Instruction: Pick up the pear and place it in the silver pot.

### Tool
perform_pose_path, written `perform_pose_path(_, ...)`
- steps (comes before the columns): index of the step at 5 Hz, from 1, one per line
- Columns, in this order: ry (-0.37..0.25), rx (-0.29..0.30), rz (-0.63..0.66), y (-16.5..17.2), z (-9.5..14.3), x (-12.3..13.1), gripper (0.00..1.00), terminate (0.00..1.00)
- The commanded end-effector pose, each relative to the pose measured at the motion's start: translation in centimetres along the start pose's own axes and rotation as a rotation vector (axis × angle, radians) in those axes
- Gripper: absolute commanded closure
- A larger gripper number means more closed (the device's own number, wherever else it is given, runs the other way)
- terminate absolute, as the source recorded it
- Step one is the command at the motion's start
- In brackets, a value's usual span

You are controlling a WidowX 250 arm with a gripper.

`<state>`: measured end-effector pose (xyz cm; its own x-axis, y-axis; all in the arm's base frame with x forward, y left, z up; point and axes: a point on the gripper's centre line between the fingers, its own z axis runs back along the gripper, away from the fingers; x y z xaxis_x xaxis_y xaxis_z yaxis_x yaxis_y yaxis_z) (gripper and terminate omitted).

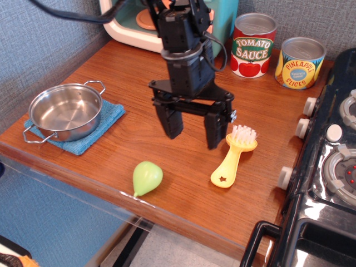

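Note:
The light-green pear (147, 177) lies on the wooden table near its front edge, pointed tip toward the edge. The silver pot (65, 112) stands empty on a blue cloth (109, 118) at the left. My gripper (193, 133) is open and empty, fingers pointing down, above the table between the pear and the yellow brush. It is up and to the right of the pear, not touching it.
A yellow brush (234, 156) lies just right of the gripper. A tomato sauce can (254, 45) and a pineapple slices can (300, 62) stand at the back right. A toy microwave (131, 22) is at the back. A stove (331, 167) borders the right side.

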<state>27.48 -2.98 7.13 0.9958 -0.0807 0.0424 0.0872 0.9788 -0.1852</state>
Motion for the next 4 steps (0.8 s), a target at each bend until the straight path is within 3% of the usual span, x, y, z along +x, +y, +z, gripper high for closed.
perform_pose_path(1, 0.073, 0.130, -0.087, 1.1, -0.3, -4.2, 0.00, 0.00)
perform_pose_path(2, 0.069, 0.182, -0.080, 1.8, -2.2, -4.4, 0.00, 0.00)
perform_pose_path(4, 0.015, 0.213, -0.015, 2.9, -3.7, -3.4, 0.00, 0.00)
